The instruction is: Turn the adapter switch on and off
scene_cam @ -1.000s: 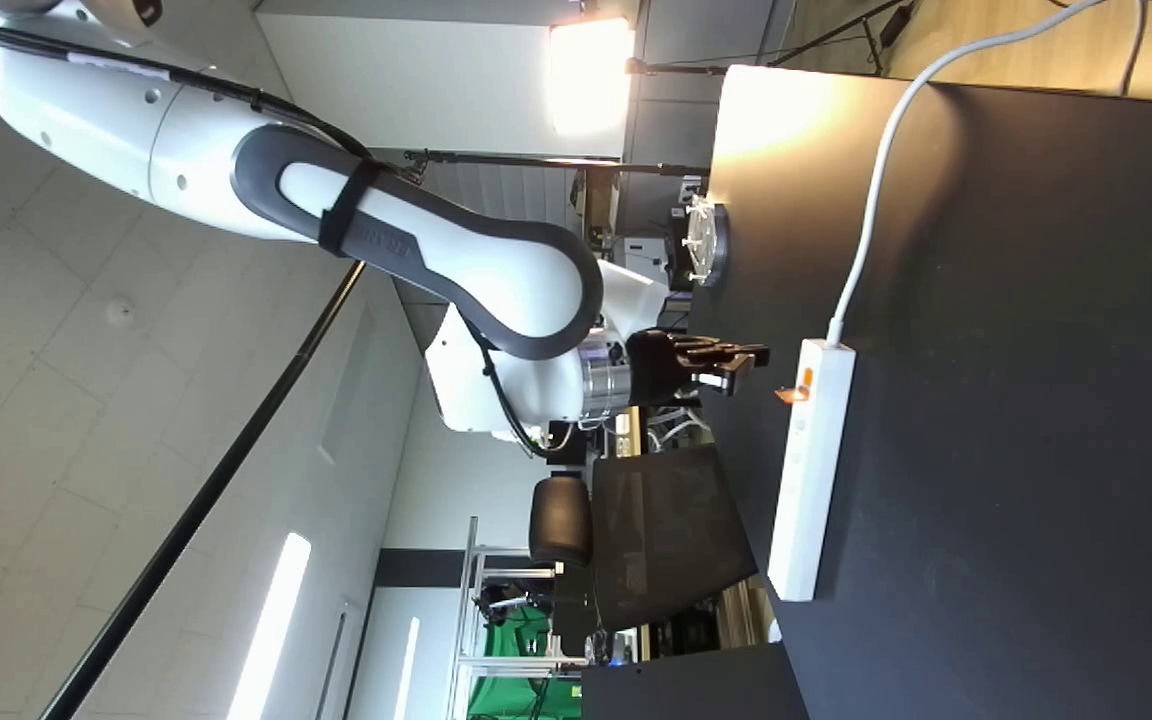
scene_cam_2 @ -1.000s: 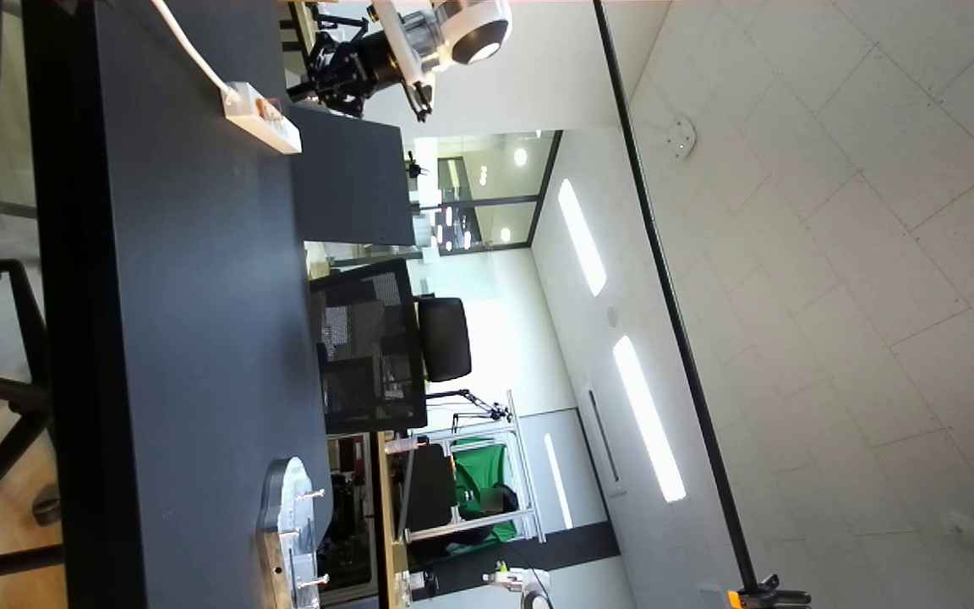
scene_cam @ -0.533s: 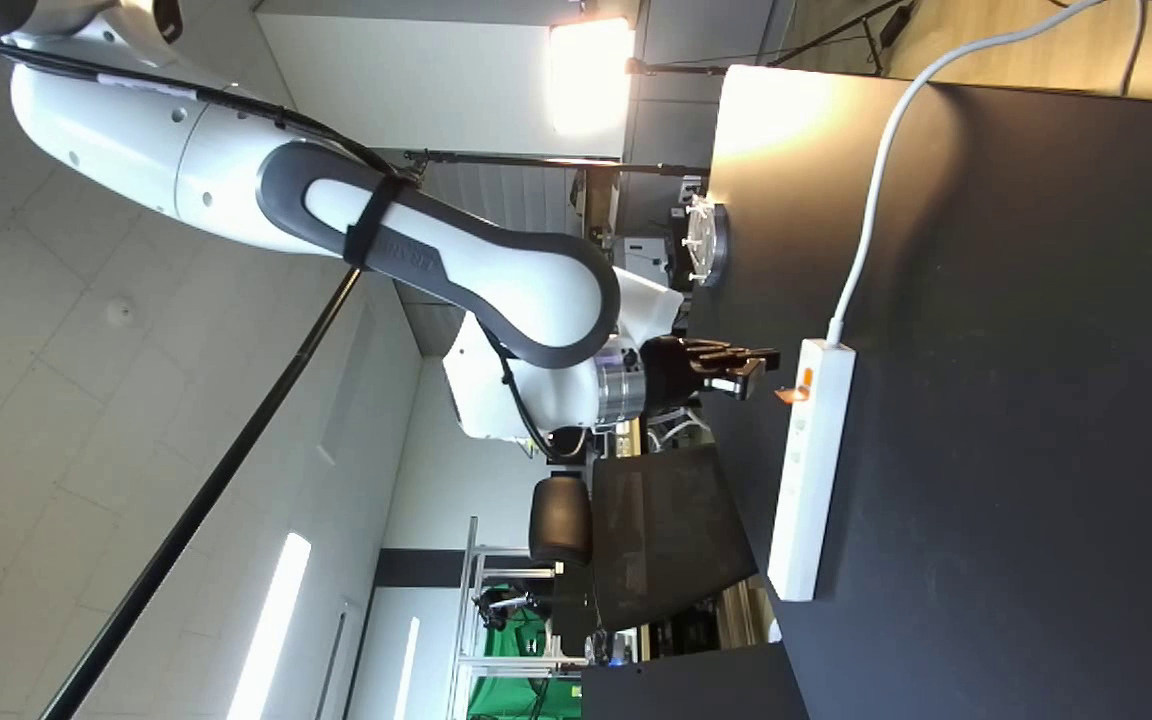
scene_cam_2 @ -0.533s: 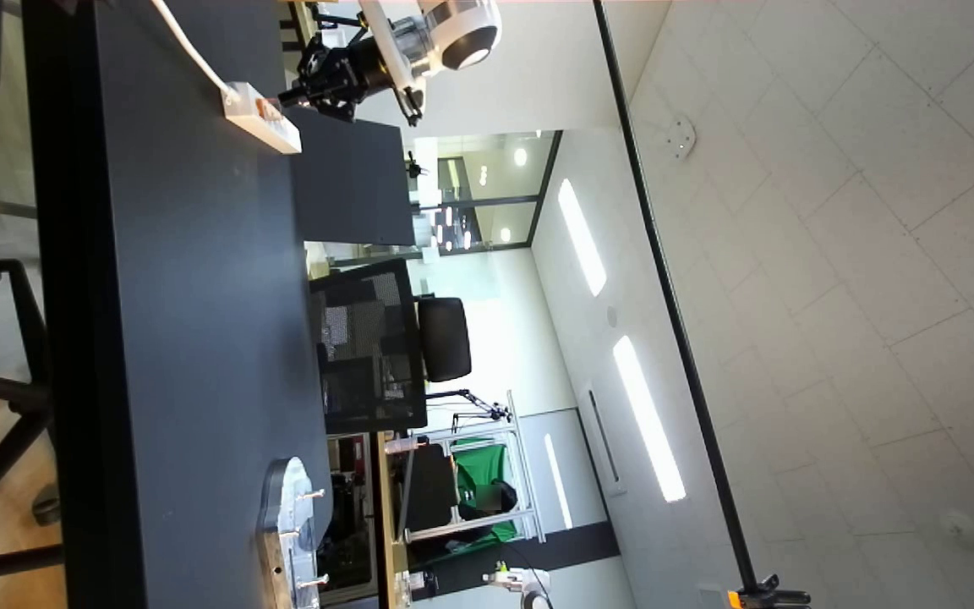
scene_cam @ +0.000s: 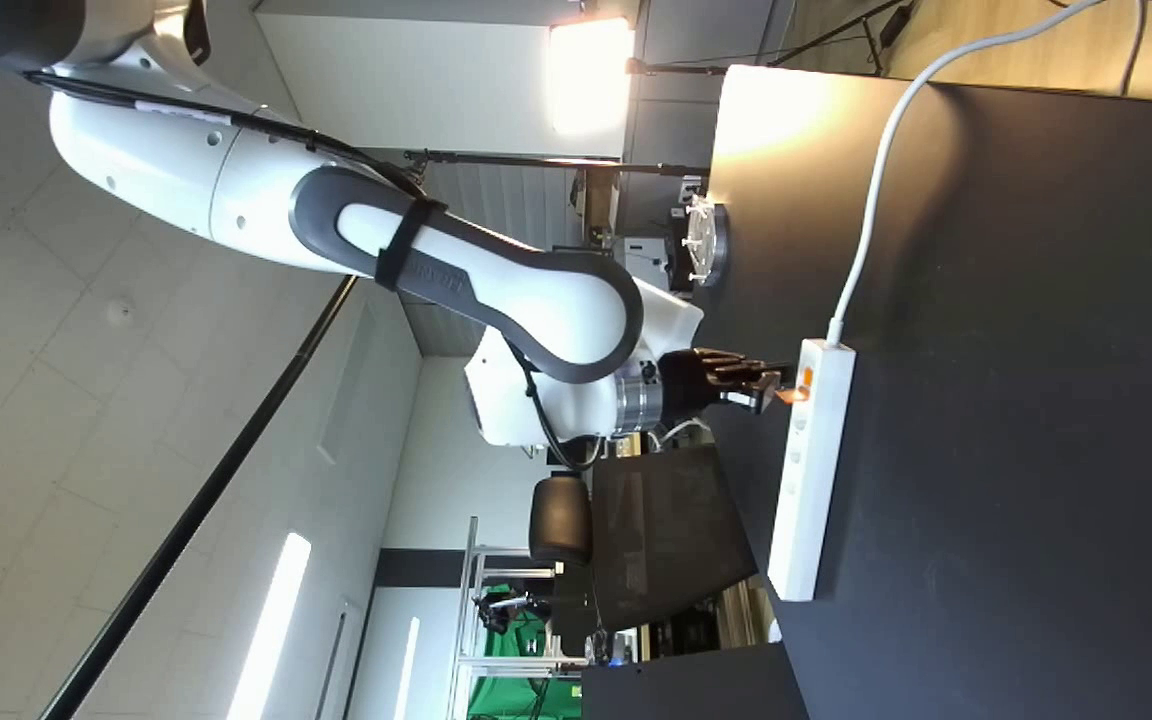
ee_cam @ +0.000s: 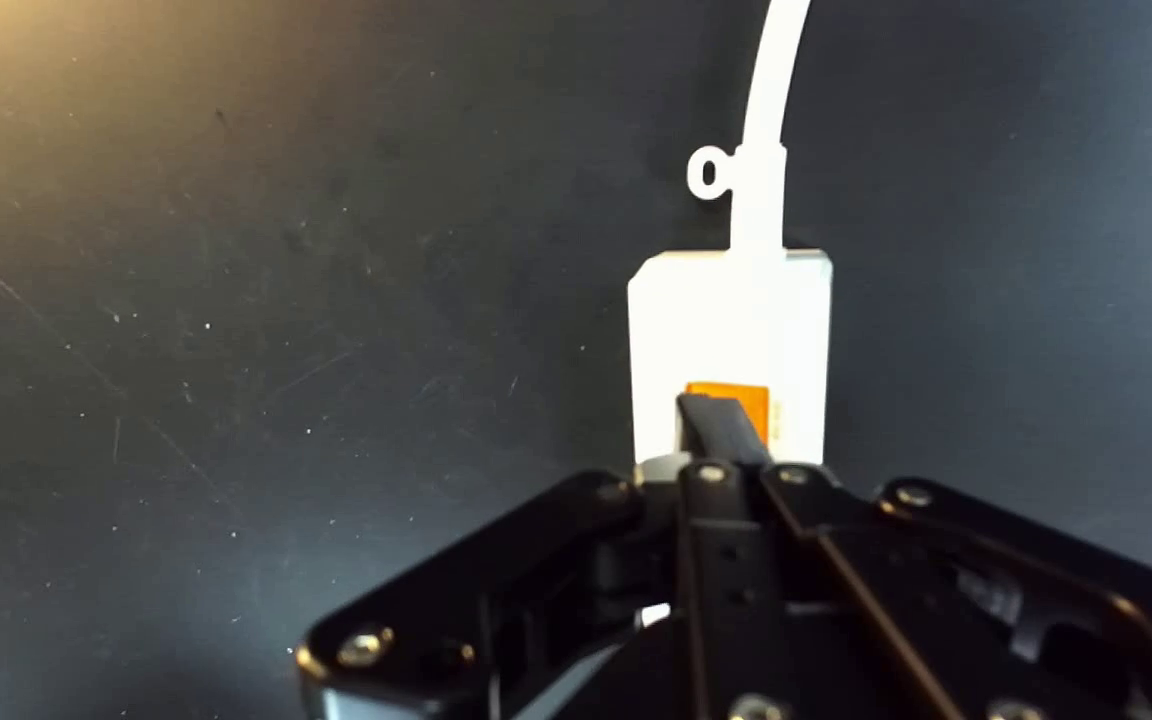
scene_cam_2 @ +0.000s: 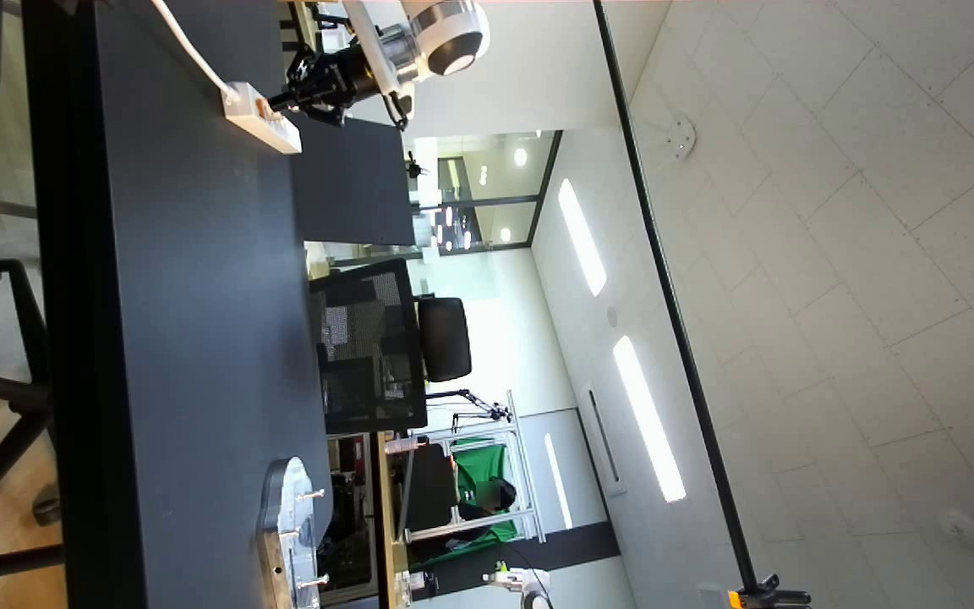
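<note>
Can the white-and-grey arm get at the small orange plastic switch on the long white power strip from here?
Likely yes: the narrow dark fingers, closed, are right at the orange switch, partly hiding it in the wrist view. Nothing seems to block them; contact is unclear.

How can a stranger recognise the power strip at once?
On the large dark table, under the tool, lies the power strip, its white cable at one end. Unlike the rounded, pegged object, it is long, narrow and white, with an orange switch.

My white arm (scene_cam: 556,308) is wearing grey trim (scene_cam: 441,282) and a black cable (scene_cam: 271,126). My black hand (ee_cam: 733,437) is showing screws (ee_cam: 364,648).
</note>
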`<move>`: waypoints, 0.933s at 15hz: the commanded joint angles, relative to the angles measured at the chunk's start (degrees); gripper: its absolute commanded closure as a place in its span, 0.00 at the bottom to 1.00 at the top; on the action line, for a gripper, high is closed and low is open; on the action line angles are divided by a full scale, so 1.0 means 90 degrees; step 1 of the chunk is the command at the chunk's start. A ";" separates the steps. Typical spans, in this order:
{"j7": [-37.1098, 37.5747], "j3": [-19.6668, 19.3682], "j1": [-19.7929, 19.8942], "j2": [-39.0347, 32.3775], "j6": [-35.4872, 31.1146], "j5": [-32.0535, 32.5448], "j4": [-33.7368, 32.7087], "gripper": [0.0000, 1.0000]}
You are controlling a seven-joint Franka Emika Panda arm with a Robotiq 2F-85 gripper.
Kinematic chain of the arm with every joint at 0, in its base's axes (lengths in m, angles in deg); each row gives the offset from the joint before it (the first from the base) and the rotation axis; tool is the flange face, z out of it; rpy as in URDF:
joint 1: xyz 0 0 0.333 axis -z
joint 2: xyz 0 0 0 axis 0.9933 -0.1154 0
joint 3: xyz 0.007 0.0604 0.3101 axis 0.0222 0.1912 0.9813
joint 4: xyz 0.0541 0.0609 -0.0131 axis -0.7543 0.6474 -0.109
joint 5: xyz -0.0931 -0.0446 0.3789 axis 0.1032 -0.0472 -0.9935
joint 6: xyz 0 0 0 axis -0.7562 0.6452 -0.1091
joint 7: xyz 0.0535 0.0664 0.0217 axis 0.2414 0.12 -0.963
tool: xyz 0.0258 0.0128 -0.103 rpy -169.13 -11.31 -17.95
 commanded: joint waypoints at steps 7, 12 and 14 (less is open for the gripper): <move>-0.0112 -0.0128 -0.0117 -0.0516 -0.0589 -0.0218 -0.0376 1.00; -0.0304 -0.0029 -0.0018 -0.0503 -0.0384 -0.0545 -0.0374 1.00; -0.0056 -0.0257 -0.0229 -0.0444 -0.0481 -0.0515 -0.0292 1.00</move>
